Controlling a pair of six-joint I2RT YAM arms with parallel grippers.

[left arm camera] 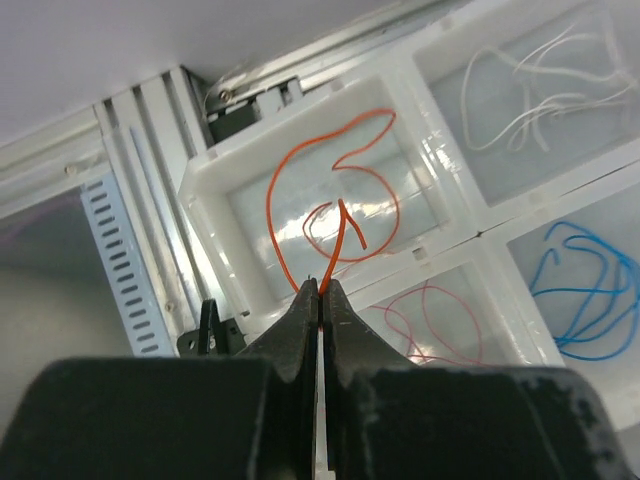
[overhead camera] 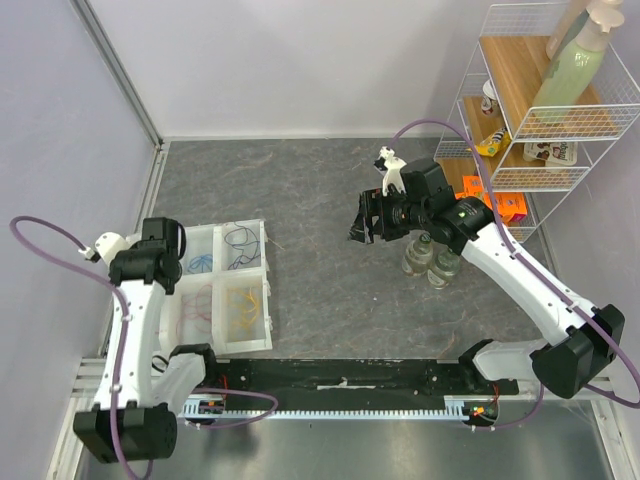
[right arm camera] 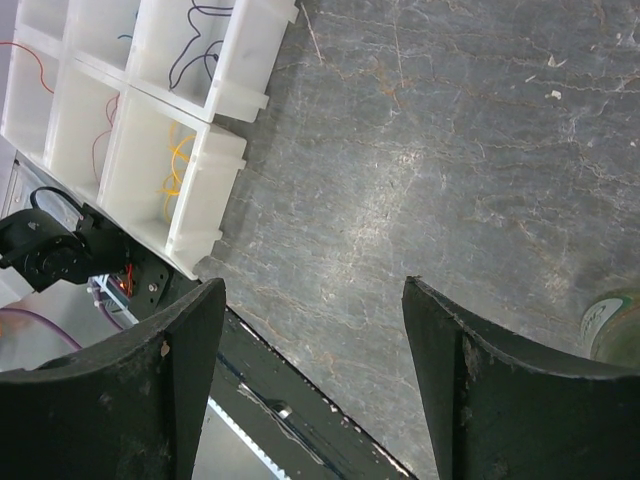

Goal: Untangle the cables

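Near left corner of the surface: white tray, six compartments in two rows of three, one colour per compartment, so it evidently serves as the sorting bin for separated cables; left column partly hidden under the left arm in the top view. Left gripper is clamped tight on the orange cable, pinching one strand at the fingertips directly above the near left compartment; the rest of that cable loops down inside the same compartment; judged to be a drop-off, the wire held over its own colour's slot pending release. Beside it, white cables lie in the far left compartment, the red cable near middle, blue cables far middle, yellow cables near right, the dark cable far right; six colour groups counted, strands per group too fine to count. Every cable in view sits in the tray; sorting looks nearly complete. Right gripper hangs wide open above the right half of the surface, nothing between its fingers, well apart from the tray; probably parked out of the way. Two clear bottles stand just beside the right arm; one wire rack at the far right corner.
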